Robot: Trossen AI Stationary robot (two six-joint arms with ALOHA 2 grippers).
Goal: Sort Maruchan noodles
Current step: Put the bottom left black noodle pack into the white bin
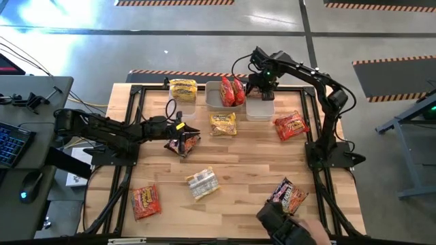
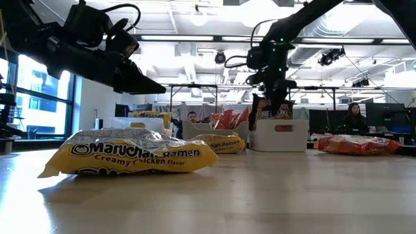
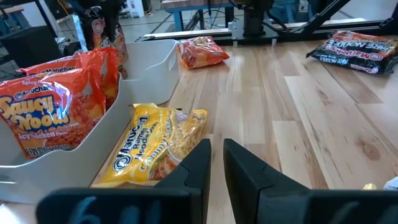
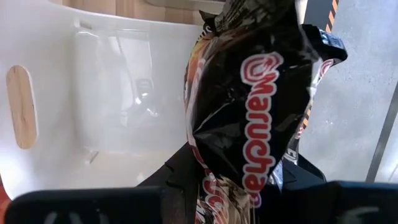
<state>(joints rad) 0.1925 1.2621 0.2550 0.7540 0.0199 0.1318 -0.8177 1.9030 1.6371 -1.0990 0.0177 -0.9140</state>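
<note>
Wooden tabletop (image 1: 245, 160): right end effector (image 4: 239, 180) grips a black noodle packet (image 4: 255, 93) over the empty tub (image 1: 259, 107) (left end effector (image 3: 216, 163) nearly closed, empty).

A: Tally. How many yellow packets (image 1: 223, 124) (image 1: 182, 88) (image 1: 202, 183) do we log?
B: We count three. Red-orange packets (image 1: 291, 126) (image 1: 145, 201) (image 1: 231, 92): four. Dark packets (image 1: 182, 143) (image 1: 290, 195) (image 4: 255, 99): three.
A: Tubs (image 1: 213, 102) (image 1: 259, 111)?
B: We count three white ones along the far edge.
</note>
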